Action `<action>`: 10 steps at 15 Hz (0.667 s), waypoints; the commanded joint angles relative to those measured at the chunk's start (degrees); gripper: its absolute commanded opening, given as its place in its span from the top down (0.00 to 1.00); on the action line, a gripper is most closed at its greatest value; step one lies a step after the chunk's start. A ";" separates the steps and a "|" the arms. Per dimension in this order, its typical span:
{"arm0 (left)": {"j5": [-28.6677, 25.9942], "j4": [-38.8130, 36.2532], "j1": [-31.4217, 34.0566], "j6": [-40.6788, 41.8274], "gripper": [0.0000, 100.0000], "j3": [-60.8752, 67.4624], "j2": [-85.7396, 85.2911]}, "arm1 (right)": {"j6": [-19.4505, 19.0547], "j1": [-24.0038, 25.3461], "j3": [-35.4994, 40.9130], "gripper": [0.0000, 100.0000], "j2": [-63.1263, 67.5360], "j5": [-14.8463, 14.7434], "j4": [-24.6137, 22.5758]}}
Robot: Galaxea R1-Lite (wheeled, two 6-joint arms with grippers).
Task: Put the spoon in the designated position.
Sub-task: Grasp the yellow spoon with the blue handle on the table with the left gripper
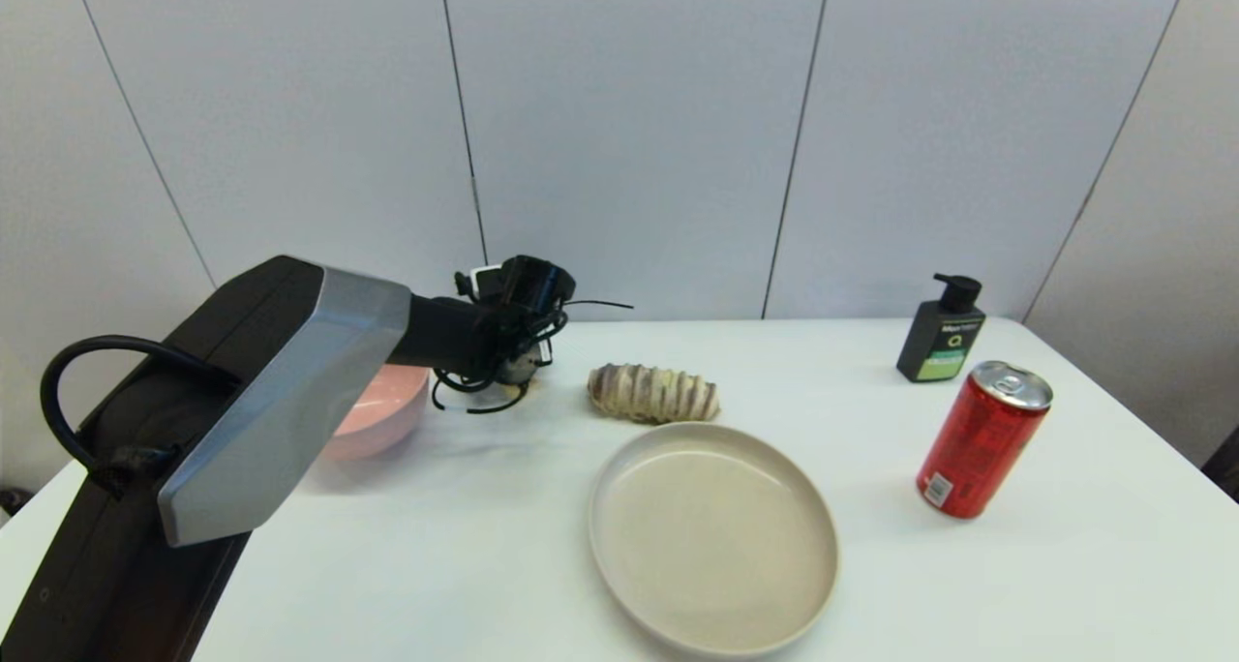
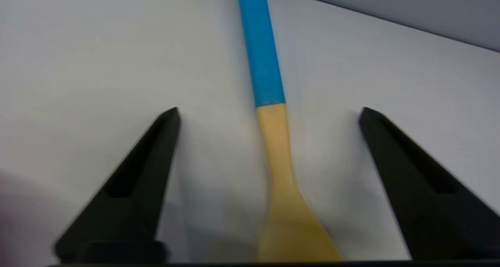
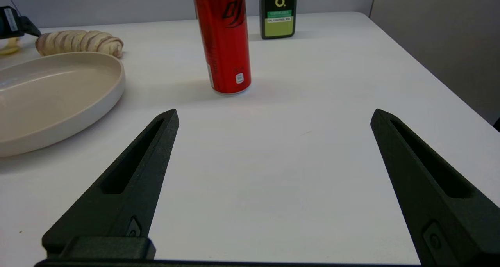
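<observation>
**Left hand spread over the spoon at the back of the worktop**

The left arm reaches out across the white worktop (image 1: 465, 546) toward the far wall, its hand (image 2: 269, 114) lowered just beside the pink bowl (image 1: 382, 410), between that bowl and the striped bread roll (image 1: 653, 393). In the left wrist view the two black fingers (image 2: 156, 142) stand wide apart, one on each side of the spoon (image 2: 273, 142), and neither touches it. The spoon lies flat on bare white surface, midway between the fingertips. Its yellow bowl and neck lie nearest the wrist, and its bright blue handle end points away toward the far edge of the worktop, where the grey wall begins. In the head view the spoon itself is hidden behind the wrist and its cables.

The right hand (image 3: 273, 114) is parked low over the near right part of the worktop, outside the head view. Its fingers (image 3: 390, 142) are likewise spread wide with nothing between them. Ahead of it stands the red can (image 1: 982, 439), upright, and behind the can the dark pump bottle (image 1: 941, 331) with a green label. The beige plate (image 1: 714, 536) lies in the middle of the worktop, just in front of the bread roll and well apart from the can.
</observation>
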 commanded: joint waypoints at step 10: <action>-0.09 0.24 -0.11 0.14 1.00 1.12 -0.67 | -0.02 0.01 0.00 0.00 0.07 0.00 0.00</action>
